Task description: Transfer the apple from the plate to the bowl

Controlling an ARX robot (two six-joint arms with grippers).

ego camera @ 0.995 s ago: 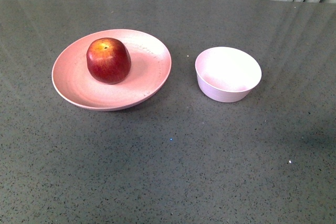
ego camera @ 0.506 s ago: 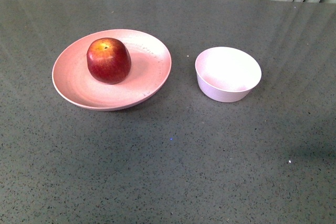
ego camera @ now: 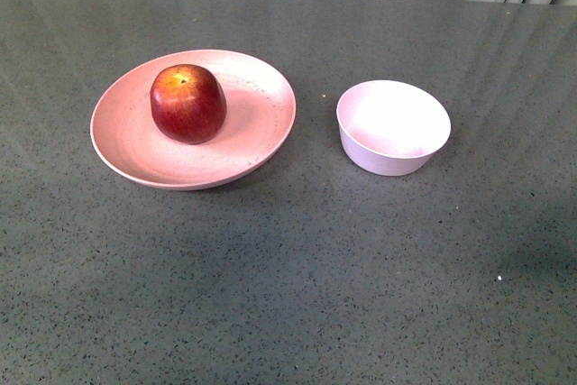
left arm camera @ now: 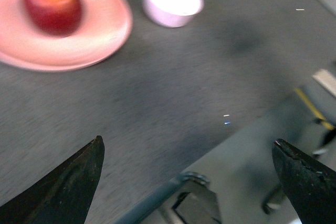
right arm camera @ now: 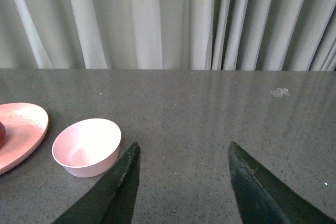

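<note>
Left gripper (left arm camera: 187,141) gapes wide and empty, its view blurred. Apple (ego camera: 187,104) sits on the plate (ego camera: 131,155), left of centre, stem end up. Bowl (ego camera: 393,128) stands apart to the right. Right gripper (right arm camera: 183,145) is spread and empty, and its view cuts off the plate.

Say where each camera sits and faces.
Front: on the body, looking down over the table at the apple on the plate and the bowl; no arm shows.
Left wrist: on the left arm, near the table's edge, blurred, facing plate, apple and bowl; left pincer tips show, open.
Right wrist: low over the table, facing the curtain, bowl and plate's edge; right pincer tips show, open.
Shared: bowl and plate appear in all three.
</note>
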